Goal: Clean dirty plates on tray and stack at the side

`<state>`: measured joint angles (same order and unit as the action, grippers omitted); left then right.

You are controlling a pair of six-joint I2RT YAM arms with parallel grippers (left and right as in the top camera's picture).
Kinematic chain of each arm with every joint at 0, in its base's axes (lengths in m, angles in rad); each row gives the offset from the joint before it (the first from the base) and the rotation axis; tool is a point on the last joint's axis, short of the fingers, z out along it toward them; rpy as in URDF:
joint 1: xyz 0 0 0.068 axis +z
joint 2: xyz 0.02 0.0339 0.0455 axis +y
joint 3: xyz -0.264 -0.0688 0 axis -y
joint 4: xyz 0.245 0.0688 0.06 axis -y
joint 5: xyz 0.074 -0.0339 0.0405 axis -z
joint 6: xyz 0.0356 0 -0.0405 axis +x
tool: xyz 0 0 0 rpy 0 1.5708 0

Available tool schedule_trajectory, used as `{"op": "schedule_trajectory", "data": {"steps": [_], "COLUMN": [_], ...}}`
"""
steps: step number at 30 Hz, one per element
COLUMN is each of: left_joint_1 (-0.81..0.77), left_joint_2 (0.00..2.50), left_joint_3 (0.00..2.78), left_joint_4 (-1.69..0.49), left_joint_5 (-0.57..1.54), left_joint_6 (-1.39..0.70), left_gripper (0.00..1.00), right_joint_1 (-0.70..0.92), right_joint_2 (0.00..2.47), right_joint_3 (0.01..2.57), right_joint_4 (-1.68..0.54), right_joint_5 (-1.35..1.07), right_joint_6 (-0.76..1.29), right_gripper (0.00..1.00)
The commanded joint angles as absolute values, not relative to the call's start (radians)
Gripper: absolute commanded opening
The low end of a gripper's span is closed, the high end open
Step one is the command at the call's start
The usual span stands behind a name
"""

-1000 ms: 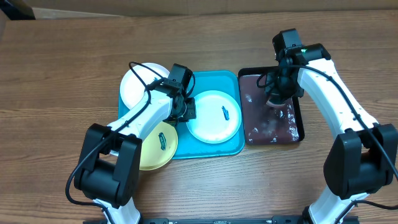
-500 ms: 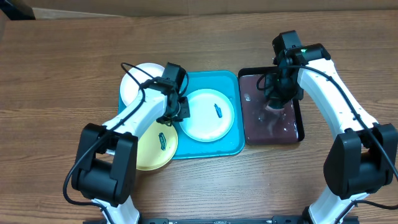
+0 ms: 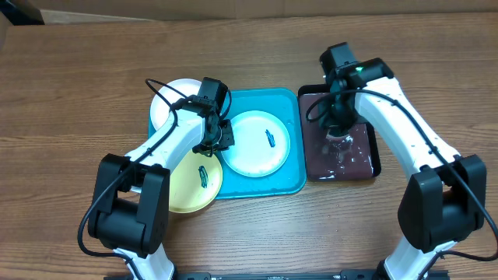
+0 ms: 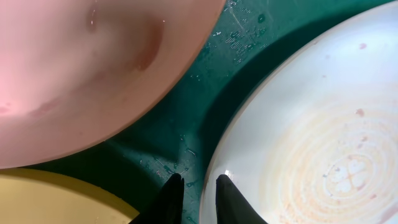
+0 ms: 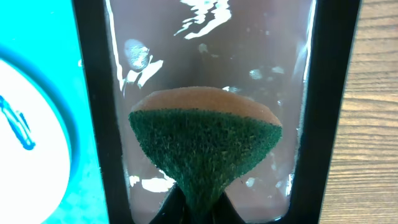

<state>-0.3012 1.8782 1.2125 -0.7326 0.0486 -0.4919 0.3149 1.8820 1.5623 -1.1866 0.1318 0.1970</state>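
Right tool [image 5: 198,210] pinches the sponge [image 5: 205,143]; left tool [image 4: 198,185] slightly parted.

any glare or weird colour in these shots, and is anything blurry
Left wrist view: warm cast, the white plate reads pink and the tray dark green, the plate edges fairly sharp. Right wrist view: white glare streaks on the liquid in the black tray; the sponge is sharp. Overhead view: even light, sharp throughout.

The turquoise tray [image 3: 289,177] lies flat at frame centre. A pale mint plate [image 3: 253,159] sits on it, a teal smear [image 3: 270,138] near its middle. The white plate [image 3: 165,115] overlaps the tray's upper-left corner. The yellow-green plate [image 3: 193,196], also smeared, overhangs the lower-left corner.
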Motion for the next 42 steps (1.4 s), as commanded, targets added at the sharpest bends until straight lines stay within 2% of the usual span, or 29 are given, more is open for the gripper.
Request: {"op": "schedule_trajectory", "data": {"steps": [1, 7, 9, 11, 13, 21, 30, 36, 37, 40, 42], "left_joint_1": [-0.303, -0.303, -0.303, -0.303, -0.303, -0.303, -0.303, -0.303, -0.303, -0.303, -0.303], "left_joint_2": [1.893, 1.893, 1.893, 1.893, 1.893, 1.893, 1.893, 1.893, 1.893, 1.893, 1.893], "left_joint_3": [1.226, 1.226, 1.226, 1.226, 1.226, 1.225, 1.225, 1.225, 1.225, 1.225, 1.225], "left_joint_4": [-0.733, -0.732, -0.732, -0.733, -0.733, -0.733, -0.733, -0.736, -0.736, -0.737, -0.736], "left_joint_5": [0.053, 0.053, 0.053, 0.053, 0.053, 0.053, 0.053, 0.053, 0.053, 0.053, 0.052], "left_joint_6": [-0.494, -0.494, -0.494, -0.494, -0.494, -0.494, -0.494, -0.494, -0.494, -0.494, -0.494], "left_gripper": [0.2, 0.24, 0.21, 0.12, 0.08, 0.09, 0.06, 0.07, 0.07, 0.07, 0.07], "right_joint_1": [0.315, 0.314, 0.314, 0.314, 0.314, 0.314, 0.314, 0.313, 0.313, 0.313, 0.313], "right_joint_2": [1.874, 1.874, 1.874, 1.874, 1.874, 1.874, 1.874, 1.875, 1.875, 1.875, 1.875], "right_joint_3": [1.57, 1.57, 1.57, 1.57, 1.57, 1.538, 1.385, 1.24, 1.222, 1.194, 1.192], "right_joint_4": [-1.181, -1.177, -1.177, -1.177, -1.177, -1.185, -1.044, -0.855, -0.836, -0.812, -0.813], "right_joint_5": [0.164, 0.165, 0.156, 0.156, 0.156, 0.157, 0.157, 0.157, 0.157, 0.157, 0.157], "right_joint_6": [0.186, 0.184, 0.182, 0.182, 0.182, 0.181, 0.177, 0.155, 0.156, 0.156, 0.155], "right_gripper": [0.04, 0.04, 0.04, 0.04, 0.04, 0.04, 0.04, 0.04, 0.05, 0.23, 0.24]}}
